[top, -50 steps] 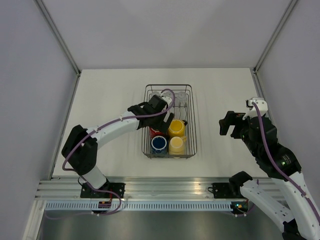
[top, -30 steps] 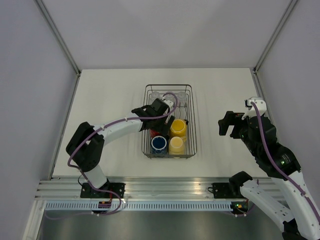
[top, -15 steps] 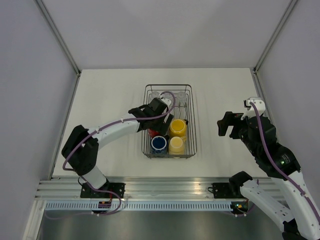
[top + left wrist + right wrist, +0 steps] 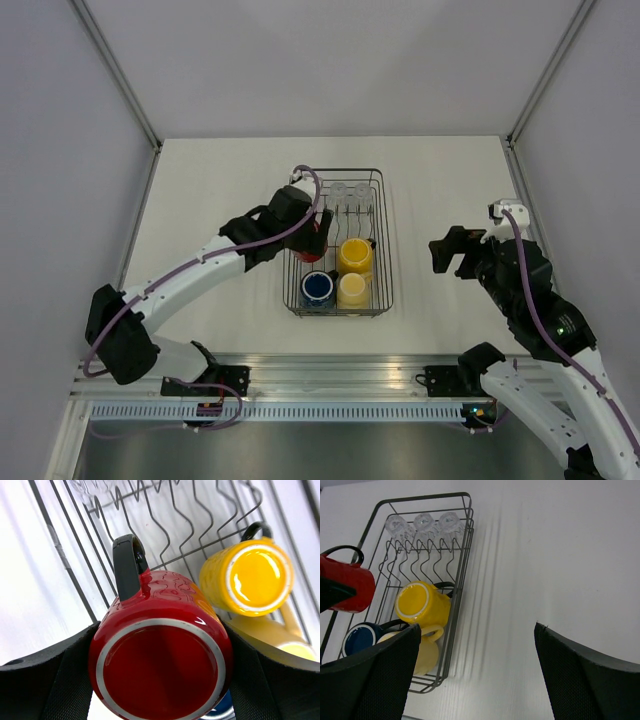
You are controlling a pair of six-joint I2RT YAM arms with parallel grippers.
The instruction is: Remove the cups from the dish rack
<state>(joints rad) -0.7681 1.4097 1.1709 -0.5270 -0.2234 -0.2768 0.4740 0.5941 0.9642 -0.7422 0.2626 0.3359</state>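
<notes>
The red mug (image 4: 160, 667) lies on its side over the dish rack's (image 4: 386, 240) left rim, its base facing the wrist camera and its handle toward the far end. The left end effector (image 4: 160, 645) pinches it, the arm stretched diagonally forward. The right end effector (image 4: 476, 630) hangs spread above the desk (image 4: 220, 180).

The tool (image 4: 160, 682) clasps a red mug (image 4: 160, 650) — yellow mug (image 4: 250, 575) beside.

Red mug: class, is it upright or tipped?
Tipped. The red mug lies sideways in the left gripper, black handle uppermost, in the right wrist view.
</notes>
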